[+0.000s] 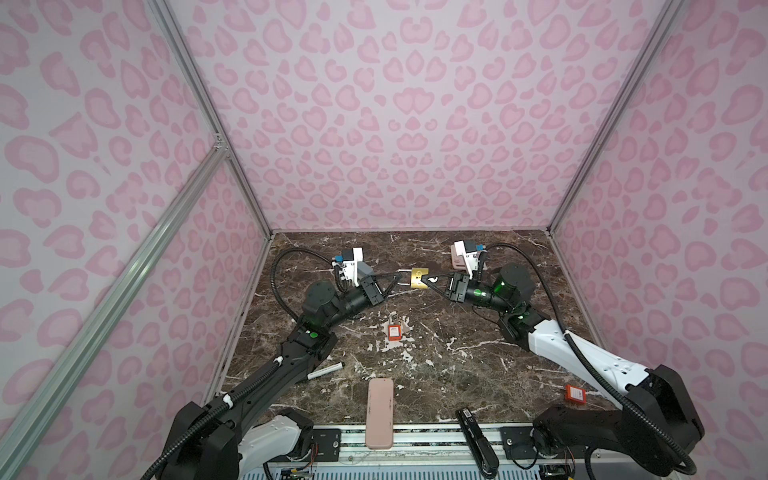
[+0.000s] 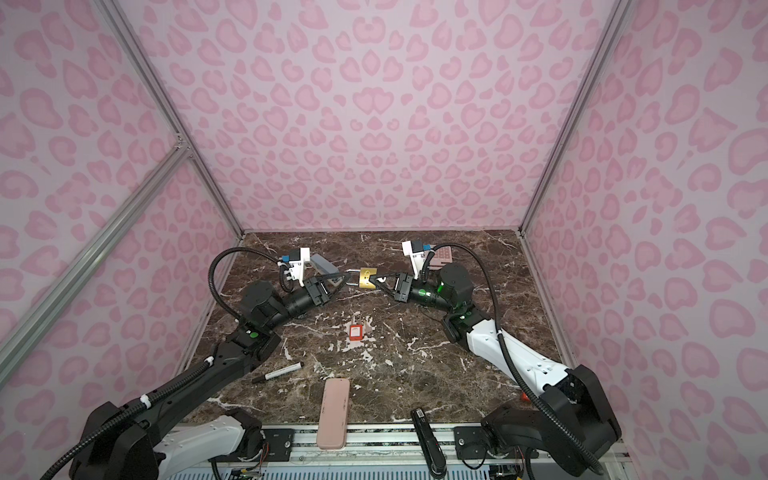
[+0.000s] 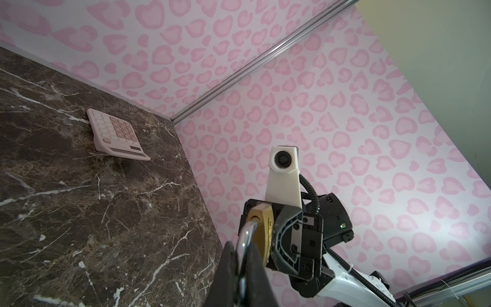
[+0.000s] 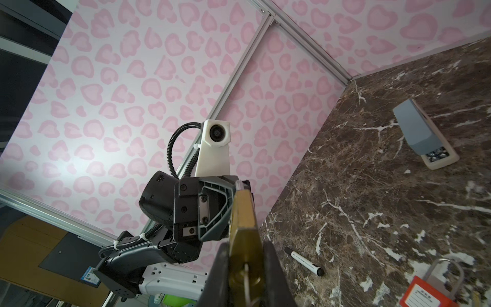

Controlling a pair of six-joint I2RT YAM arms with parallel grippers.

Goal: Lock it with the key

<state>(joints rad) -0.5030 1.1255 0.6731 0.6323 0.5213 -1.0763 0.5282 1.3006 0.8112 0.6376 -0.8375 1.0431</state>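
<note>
Where fingers (image 3: 225,276) pinch, brass padlock (image 1: 419,278), curved shackle (image 3: 245,236).

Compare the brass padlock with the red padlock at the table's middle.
The brass padlock is gold metal; the red padlock is red with a white label. The brass padlock is held up by the left gripper and right gripper; the red padlock lies flat on the table, untouched. Both have silver shackles.

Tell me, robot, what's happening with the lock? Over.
Left end effector shut on shackle. Right end effector shut on padlock. Padlock off table. Nothing blocking.
</note>
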